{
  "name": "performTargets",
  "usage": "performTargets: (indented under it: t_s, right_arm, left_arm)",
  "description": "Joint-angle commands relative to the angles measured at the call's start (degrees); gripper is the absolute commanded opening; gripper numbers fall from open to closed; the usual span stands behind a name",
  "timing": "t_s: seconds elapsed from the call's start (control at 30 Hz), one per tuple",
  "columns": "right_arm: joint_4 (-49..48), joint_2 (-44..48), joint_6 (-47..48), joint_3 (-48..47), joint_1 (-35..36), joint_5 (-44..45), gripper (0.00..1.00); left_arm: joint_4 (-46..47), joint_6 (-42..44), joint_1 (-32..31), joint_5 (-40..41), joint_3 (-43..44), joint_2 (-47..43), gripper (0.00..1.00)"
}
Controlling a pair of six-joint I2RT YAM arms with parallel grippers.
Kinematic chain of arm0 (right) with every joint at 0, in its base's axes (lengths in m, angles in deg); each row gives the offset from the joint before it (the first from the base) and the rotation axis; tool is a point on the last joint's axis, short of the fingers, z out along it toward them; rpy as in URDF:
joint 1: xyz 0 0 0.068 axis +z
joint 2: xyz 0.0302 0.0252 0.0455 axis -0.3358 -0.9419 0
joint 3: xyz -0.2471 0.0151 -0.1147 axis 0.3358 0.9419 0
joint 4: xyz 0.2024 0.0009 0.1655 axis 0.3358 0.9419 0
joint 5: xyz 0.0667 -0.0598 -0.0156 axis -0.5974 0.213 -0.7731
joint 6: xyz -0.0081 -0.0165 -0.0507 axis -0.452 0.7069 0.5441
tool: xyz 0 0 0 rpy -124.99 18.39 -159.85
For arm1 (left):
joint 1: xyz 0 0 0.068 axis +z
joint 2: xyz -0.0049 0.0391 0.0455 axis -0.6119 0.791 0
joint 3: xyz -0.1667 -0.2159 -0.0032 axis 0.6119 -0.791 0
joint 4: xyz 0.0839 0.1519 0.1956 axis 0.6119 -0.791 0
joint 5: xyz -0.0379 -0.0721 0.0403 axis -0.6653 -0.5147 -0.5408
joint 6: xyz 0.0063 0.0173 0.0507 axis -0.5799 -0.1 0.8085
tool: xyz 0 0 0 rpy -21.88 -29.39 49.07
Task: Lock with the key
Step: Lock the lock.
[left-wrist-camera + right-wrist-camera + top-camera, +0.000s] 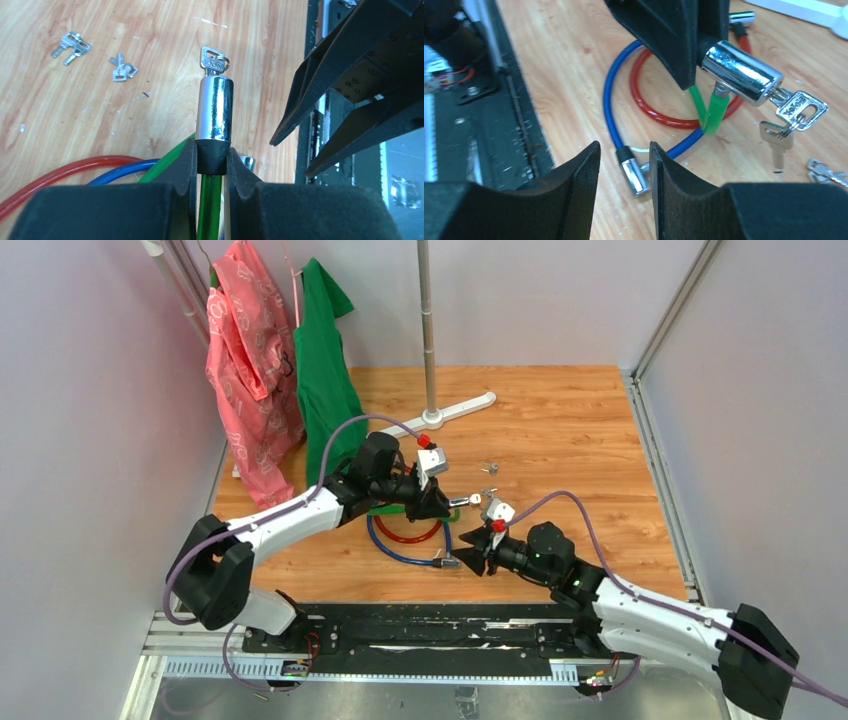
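1. The left end effector (212, 152) is pinching the lock (214, 107) by its black collar and holding the chrome barrel above the worktop (150, 30).
2. The key (212, 59) is sitting in the barrel's free end, with a second key (776, 142) hanging from its ring.
3. The right end effector (624, 147) is hovering on the near side of the key, apart from it, with fingers spread and gripping nothing.
4. The green cable (209, 200) is running from the lock down toward the red cable (636, 85) and blue cable (608, 100) lying on the worktop.
5. Spare keys (71, 45) are lying beyond the lock, on the far side.
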Motion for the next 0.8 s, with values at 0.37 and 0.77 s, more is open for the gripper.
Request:
performTargets:
  t_s: [0.37, 0.77]
  right_arm:
    - [-17.27, -3.46, -0.52, 4.70, -12.18, -9.90, 0.53]
    - [-39.76, -24.45, 3.97, 3.13, -12.25, -9.29, 0.56]
  left_arm:
    - [-4.19, -9.11, 2.81, -11.80, 0.98, 4.47, 0.00]
    - [-3.33, -10.76, 3.38, -14.46, 1.69, 4.20, 0.00]
